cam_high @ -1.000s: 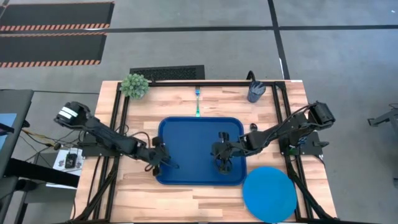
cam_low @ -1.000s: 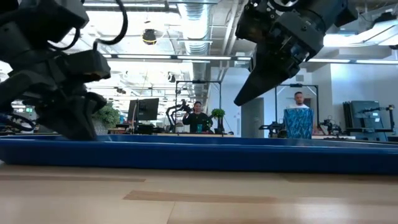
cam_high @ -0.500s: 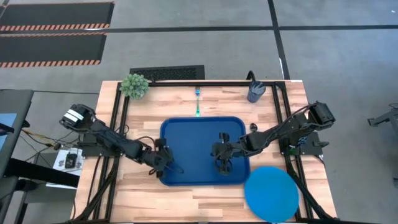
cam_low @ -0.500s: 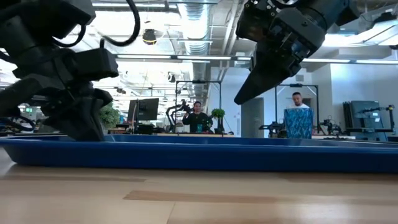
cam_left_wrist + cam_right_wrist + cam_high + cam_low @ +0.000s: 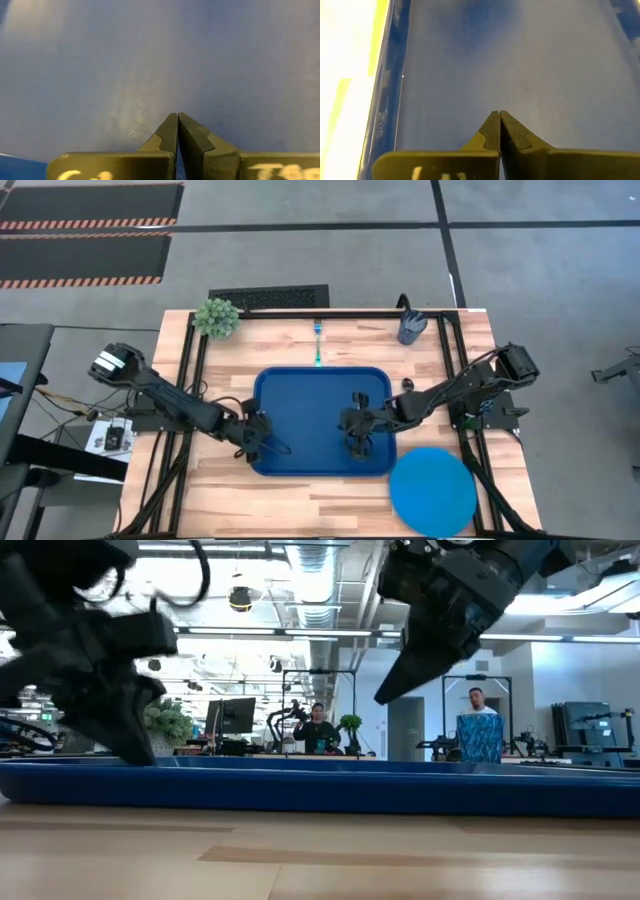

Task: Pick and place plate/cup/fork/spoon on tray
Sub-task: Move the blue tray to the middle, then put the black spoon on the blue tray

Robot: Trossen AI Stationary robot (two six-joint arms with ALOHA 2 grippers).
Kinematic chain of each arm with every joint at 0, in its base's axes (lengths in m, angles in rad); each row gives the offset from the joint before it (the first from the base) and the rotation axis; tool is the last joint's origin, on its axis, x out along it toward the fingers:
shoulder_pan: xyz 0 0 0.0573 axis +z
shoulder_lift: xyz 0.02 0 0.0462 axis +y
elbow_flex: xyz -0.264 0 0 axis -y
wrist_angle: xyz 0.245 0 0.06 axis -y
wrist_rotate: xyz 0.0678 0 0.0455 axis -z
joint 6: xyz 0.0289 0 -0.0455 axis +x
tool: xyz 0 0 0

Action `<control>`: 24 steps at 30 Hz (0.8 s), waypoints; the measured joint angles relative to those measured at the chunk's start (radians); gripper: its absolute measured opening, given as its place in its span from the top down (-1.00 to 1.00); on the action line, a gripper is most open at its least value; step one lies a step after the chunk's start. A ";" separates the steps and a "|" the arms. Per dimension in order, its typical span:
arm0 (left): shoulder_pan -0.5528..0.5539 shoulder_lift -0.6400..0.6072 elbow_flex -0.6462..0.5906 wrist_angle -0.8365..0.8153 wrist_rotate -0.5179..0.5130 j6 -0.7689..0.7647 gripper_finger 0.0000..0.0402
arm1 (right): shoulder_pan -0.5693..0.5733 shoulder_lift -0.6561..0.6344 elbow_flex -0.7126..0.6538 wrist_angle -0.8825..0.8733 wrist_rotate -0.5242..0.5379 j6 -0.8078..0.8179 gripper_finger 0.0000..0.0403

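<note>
tray (image 5: 322, 385) ctr | plate (image 5: 432, 489) off tray, near-right | cup (image 5: 411, 328) far-right

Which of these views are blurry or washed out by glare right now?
Low view: the left arm is smeared with motion blur, and the ceiling lights are bright. Right wrist view: a blown-out white-yellow band beside the tray rim. Left wrist view: the tray floor looks soft and hazy. High view: evenly lit and sharp.

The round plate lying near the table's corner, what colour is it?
Bright blue, plain, with no pattern: the flat round plate shows best in the high view.
</note>
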 joint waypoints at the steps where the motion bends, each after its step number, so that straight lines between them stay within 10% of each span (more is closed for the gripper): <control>1: -0.004 -0.025 -0.005 0.001 -0.010 -0.006 1.00 | 0.000 -0.004 0.012 -0.015 0.005 0.002 0.91; 12: -0.033 -0.300 -0.231 0.344 -0.039 -0.026 1.00 | 0.078 -0.167 0.047 -0.386 0.233 0.201 0.82; 24: -0.019 -0.487 -0.399 0.655 -0.067 0.075 1.00 | 0.288 -0.271 -0.154 -0.841 0.271 1.230 0.78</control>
